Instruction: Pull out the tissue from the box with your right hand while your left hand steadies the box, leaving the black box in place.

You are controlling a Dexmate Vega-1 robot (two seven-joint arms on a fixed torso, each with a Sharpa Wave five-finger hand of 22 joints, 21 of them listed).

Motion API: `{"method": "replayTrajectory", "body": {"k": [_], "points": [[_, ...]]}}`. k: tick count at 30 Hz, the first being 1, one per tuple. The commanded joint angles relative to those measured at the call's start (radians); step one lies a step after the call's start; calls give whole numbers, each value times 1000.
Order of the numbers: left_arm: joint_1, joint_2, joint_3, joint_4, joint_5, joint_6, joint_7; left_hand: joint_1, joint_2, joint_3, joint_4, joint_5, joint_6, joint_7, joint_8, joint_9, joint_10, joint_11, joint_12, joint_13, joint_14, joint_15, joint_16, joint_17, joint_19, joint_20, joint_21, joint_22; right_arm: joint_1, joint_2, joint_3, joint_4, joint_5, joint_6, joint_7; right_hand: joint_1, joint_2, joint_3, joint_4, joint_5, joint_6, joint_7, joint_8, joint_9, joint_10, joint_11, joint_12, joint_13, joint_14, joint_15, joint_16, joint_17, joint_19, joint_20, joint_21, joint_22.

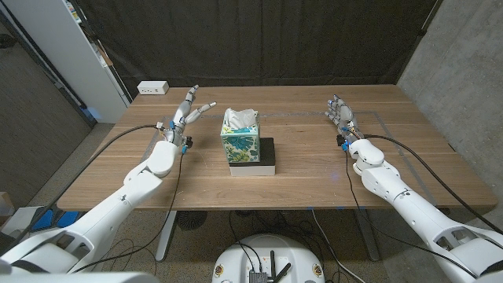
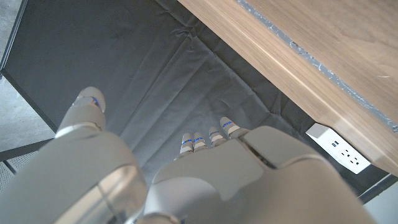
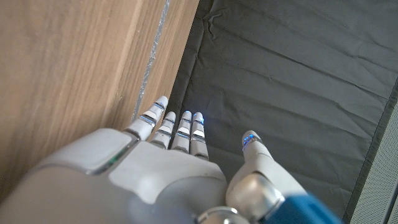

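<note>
The left hand (image 1: 187,112) holds nothing, its fingers spread apart above the tabletop (image 1: 314,169). To its right stands the tissue box (image 1: 240,143) on the black box (image 1: 263,159), a white tissue (image 1: 240,119) sticking out on top. Farther right, the right hand (image 1: 341,116) is also released, well apart from the box.

Both arms are built of smooth white rounded shells with grey joints between the segments. A black cable loops out from each forearm near the wrist, where small blue fittings show. The left hand (image 1: 189,112) and the right hand (image 1: 341,115) have pale grey and silver fingers with thin blue marks near the fingertips (image 3: 180,121).
</note>
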Motion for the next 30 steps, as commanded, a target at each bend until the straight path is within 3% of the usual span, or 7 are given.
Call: {"method": "replayTrajectory", "body": {"k": [1,30], "points": [[57,17,-19,-65,2,28,27,7,-6,0,-4,-9,-353,9,7,5,-234,8,6,3,-171,-2,5,1,11,-33,1,3,-3,0,-1,-3,3,-5,0,-8,-7,1,-6,-2,5,2,-2,2,5,1,-1,4,10,-11,-3,2,2,4,-6,4],[195,38,-75,-197,10,55,83,17,-12,-4,-2,-37,-340,12,20,4,-222,0,5,3,-160,-4,2,1,24,-36,-5,4,-12,4,-1,-7,-3,6,-12,-4,-11,-3,-24,-1,7,7,-6,2,7,2,-6,5,14,1,-9,-4,1,9,-9,4]]}}
